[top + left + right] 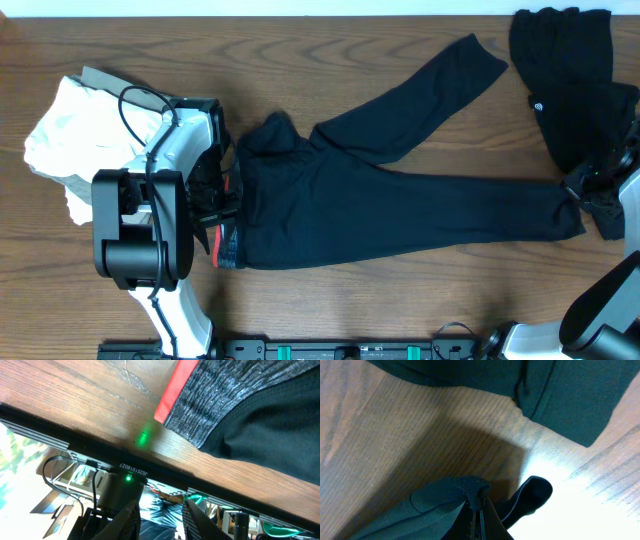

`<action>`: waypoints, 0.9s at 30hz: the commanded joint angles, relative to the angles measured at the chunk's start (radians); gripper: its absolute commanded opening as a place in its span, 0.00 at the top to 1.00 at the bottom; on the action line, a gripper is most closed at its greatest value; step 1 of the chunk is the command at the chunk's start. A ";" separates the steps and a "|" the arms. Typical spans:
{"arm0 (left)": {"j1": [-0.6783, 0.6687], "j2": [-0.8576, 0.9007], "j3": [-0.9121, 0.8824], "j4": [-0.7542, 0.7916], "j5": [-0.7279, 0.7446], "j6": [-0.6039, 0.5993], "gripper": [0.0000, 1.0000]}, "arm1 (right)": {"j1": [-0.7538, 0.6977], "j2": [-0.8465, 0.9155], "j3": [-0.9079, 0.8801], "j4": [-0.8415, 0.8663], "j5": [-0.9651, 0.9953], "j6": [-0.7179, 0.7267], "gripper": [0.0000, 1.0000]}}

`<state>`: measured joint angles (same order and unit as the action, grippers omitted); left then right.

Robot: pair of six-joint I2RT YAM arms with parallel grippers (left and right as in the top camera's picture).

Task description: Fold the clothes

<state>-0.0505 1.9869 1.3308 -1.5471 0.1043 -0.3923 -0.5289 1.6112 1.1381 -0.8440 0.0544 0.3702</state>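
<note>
While we've got the leggings (400, 200) laid out along the table (300, 40), they're not really flat yet; the two legs splay apart and there's a bunched lump at the hip end, so any fold made from here will probably come out crooked.

Left gripper (160, 519) sits right at the waistband (210, 405) end of the leggings; its fingers stand a little apart with nothing between them, and the grey-and-red band lies loose on the wood just beside them. Our worry there: if it closes from this spot it could catch only the top layer or the red edge, and then the lower layer drags behind and wrinkles.

Right gripper (480, 515) is down by the cuff end of the leggings, pinched fully closed on a fold of dark cloth (435, 505); that cloth is the leggings' own. The leggings' cuff (560, 405) is bunched up in the pinch, and the black pile (565, 80) that sits just past the cuffs lies apart from it; pulling on that pile would haul the wrong garment over the leggings.

Also, the white cloth (70, 140) lies just beyond the waistband end, near enough that the left arm could snag it.
</note>
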 commanded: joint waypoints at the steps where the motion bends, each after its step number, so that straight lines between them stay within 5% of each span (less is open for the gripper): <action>1: -0.001 -0.019 -0.005 -0.008 -0.012 0.005 0.69 | -0.001 0.002 0.013 0.003 0.043 -0.004 0.99; 9: -0.002 -0.019 -0.005 0.129 0.006 -0.012 0.71 | -0.005 0.002 0.013 0.002 0.043 -0.001 0.99; 14: -0.001 -0.019 -0.005 0.254 0.204 0.143 0.75 | -0.005 0.002 0.013 -0.003 0.043 -0.001 0.99; 18: -0.001 -0.019 -0.019 0.293 0.226 0.148 0.75 | -0.005 0.002 0.013 -0.006 0.043 -0.001 0.99; 27: -0.001 -0.019 -0.231 0.496 0.288 0.129 0.75 | -0.005 0.002 0.013 -0.006 0.043 -0.001 0.99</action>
<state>-0.0513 1.9820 1.1545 -1.0622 0.3656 -0.2649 -0.5289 1.6112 1.1381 -0.8490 0.0795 0.3706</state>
